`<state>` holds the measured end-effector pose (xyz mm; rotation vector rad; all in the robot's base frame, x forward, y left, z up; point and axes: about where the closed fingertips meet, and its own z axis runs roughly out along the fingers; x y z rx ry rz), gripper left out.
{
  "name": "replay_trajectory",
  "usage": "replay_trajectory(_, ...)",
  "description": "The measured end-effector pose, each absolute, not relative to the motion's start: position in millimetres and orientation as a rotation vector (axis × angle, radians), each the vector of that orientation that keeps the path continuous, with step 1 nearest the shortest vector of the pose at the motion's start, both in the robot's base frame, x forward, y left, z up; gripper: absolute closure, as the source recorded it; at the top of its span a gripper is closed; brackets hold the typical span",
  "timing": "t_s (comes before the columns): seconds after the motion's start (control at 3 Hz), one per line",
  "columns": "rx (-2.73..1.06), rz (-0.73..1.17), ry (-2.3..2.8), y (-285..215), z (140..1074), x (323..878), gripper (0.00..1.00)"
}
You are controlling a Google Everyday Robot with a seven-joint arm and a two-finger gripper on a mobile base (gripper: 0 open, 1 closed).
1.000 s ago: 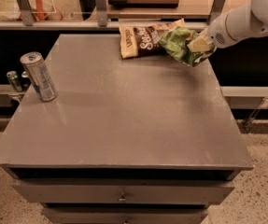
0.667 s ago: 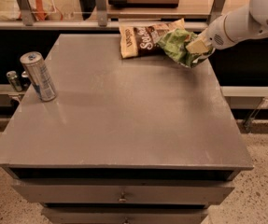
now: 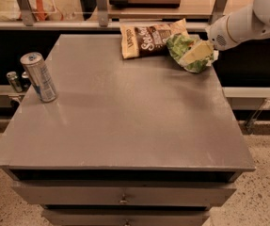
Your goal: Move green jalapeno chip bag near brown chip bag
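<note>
With my pincer open, I have let go of the green jalapeno chip bag (image 3: 178, 44) at the far corner of the table (image 3: 125, 117), its foil crumpled by the pincer's cream-coloured tip. The brown chip bag (image 3: 146, 39) lies flat just beyond that tip, on the side away from my white arm (image 3: 247, 20), and the green bag's near edge seems to touch or slightly overlap its cream end. I cannot tell whether the green bag's underside already rests on the table or hangs just above it. A tall drink can (image 3: 39, 76) stands upright well apart from the pincer, across the table near the opposite edge, and plays no part here. As I judge it, the set-down is finished and the step in hand is the withdrawal. To do it well, I should leave the bag lying on the surface, since the table's edge runs close behind the pincer on the arm side and a loose foil bag could slide off. Having let go, I should lift straight up, then draw back along my arm, so the pincer neither drags the green bag away nor nudges the brown one.
</note>
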<state>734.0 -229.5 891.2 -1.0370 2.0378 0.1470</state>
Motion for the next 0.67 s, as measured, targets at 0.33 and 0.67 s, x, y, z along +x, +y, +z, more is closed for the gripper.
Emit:
replay_trajectory(0.33,-1.089,0.180,2.035,-228.7,896.8,727.3,0.00)
replay_trajectory(0.67,-1.156,0.226,2.021,-225.2,902.7,718.5,0.00)
